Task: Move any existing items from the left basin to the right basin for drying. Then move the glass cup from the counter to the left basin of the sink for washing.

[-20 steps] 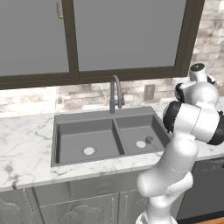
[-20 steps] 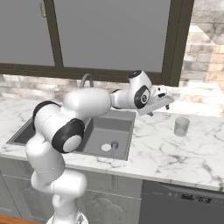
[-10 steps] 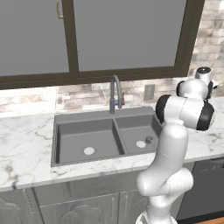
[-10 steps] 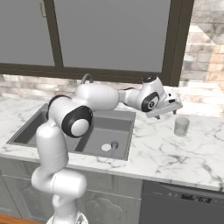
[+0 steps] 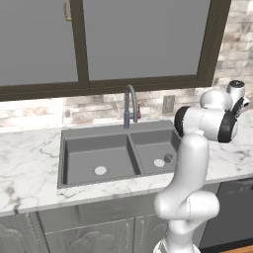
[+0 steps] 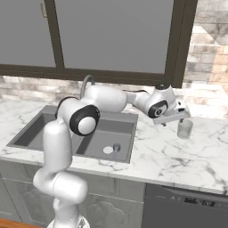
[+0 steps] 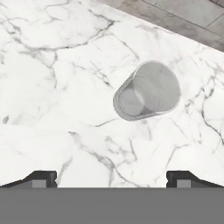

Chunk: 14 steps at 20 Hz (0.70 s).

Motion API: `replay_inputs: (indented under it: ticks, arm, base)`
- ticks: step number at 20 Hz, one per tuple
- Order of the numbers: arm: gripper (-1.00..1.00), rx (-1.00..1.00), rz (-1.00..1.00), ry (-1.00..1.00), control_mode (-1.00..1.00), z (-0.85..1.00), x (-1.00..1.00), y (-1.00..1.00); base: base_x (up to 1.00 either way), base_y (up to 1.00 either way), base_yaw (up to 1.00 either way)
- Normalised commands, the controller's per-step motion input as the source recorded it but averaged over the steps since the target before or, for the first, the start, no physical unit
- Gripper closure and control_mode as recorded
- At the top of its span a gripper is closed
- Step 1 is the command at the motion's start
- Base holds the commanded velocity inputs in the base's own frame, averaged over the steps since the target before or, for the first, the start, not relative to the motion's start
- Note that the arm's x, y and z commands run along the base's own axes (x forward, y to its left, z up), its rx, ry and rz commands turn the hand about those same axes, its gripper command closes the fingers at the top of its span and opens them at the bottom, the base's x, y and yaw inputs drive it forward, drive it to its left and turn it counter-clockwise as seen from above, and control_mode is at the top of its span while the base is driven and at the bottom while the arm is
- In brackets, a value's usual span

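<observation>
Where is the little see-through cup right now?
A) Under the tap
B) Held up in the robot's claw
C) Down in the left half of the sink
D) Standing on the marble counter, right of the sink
D: the glass cup stands on the counter right of the sink, with the open gripper above it, gripping nothing.

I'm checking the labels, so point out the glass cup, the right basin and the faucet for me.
glass cup (image 7: 146, 91): hand view, on its clear side wall.
right basin (image 5: 150, 148): left base view, on its bare dark floor.
faucet (image 5: 129, 101): left base view, on its curved grey neck.
</observation>
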Motion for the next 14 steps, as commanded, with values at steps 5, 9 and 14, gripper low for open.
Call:
replay_inputs:
  ticks: [5,9,14]
  arm:
    - [-1.0,0.0,0.0,0.0,-1.0,-0.19,0.3,-0.05]
    - [-1.0,0.0,0.0,0.0,-1.0,-0.15,0.31,-0.1]
    - [-1.0,0.0,0.01,0.0,-1.0,-0.06,0.3,-0.26]
  base:
    - [0.0,0.0,0.0]
    - [0.0,0.0,0.0]
    - [0.0,0.0,0.0]
